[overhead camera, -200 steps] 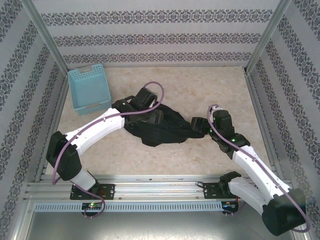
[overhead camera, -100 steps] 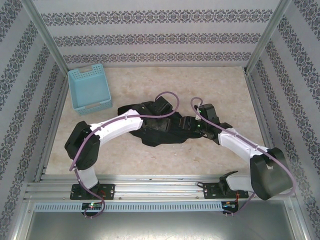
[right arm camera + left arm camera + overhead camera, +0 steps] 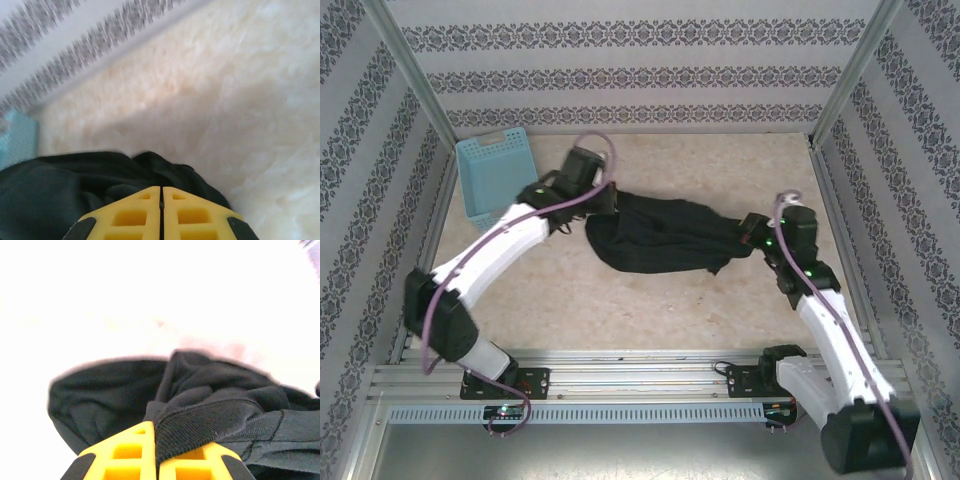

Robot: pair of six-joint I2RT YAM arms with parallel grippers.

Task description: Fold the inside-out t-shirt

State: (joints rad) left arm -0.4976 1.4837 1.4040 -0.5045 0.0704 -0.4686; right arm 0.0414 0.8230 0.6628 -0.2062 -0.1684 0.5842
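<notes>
Beside the basket [image 3: 498,178], the inside-out t-shirt [image 3: 665,235] hung stretched over the bench [image 3: 650,300]. The left end effector [image 3: 607,198] clenched its basket-side end and the right end effector [image 3: 752,232] its far end, likely to spread it.

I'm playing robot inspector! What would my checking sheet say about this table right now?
Surface: beige mottled table.
Job's things: black t-shirt, bunched up and stretched between the two hands, not folded yet.
Clutter: light blue basket at the far left corner, apart from the shirt.
Hands: left hand shut on a fold of the t-shirt; right hand shut on the shirt's other end.
Cables: purple cable along the left arm and another along the right arm, each looping at the wrist.
Surroundings: patterned walls on three sides; metal rails at the near edge.
</notes>
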